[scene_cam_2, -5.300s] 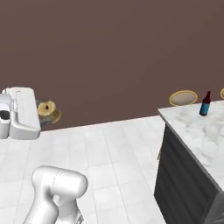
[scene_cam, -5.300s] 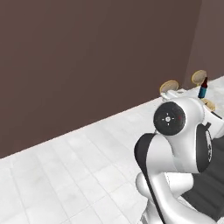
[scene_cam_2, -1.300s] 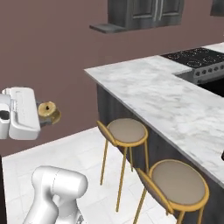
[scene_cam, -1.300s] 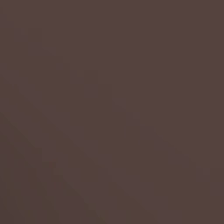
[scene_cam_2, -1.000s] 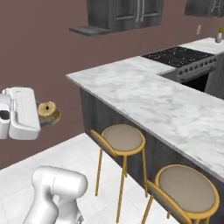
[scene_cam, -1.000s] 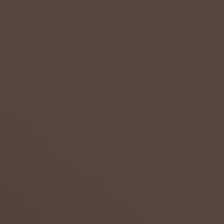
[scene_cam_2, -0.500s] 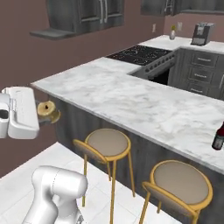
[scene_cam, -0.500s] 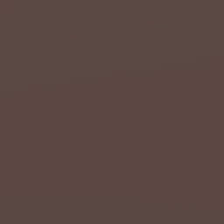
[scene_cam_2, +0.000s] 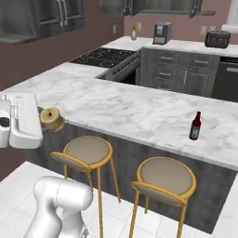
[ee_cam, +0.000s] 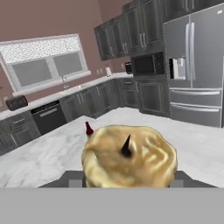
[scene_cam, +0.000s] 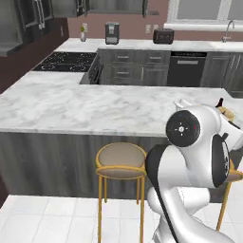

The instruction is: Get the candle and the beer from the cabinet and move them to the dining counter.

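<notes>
The candle (ee_cam: 129, 162) sits right between the jaws (ee_cam: 127, 186), a stubby pale-yellow lump with a dark wick pointing away from the hand; the jaws are clamped on it, their tips hidden beneath its bulk. In the right base view the candle (scene_cam_2: 51, 119) shows just beside the white hand. It looks light and rigid, though wax is likely a little slick and can dent under a hard squeeze, so a hold low on its sides, across the widest part, seems the safest, and that appears to be how it is held.

The beer (scene_cam_2: 195, 126) stands upright on the surface (scene_cam_2: 121, 109), the dining counter, well beyond the jaws and off to one side; in the hand view its red cap (ee_cam: 89, 128) peeks just past the candle's edge. Glass with a narrow neck, it would tip readily if bumped, so the candle is best set down well apart from it.

The arm is folded high and compact, its elbow (scene_cam: 185, 129) raised above the base, the hand held level in front of the surface's near edge, above the stools (scene_cam_2: 87, 149).
</notes>
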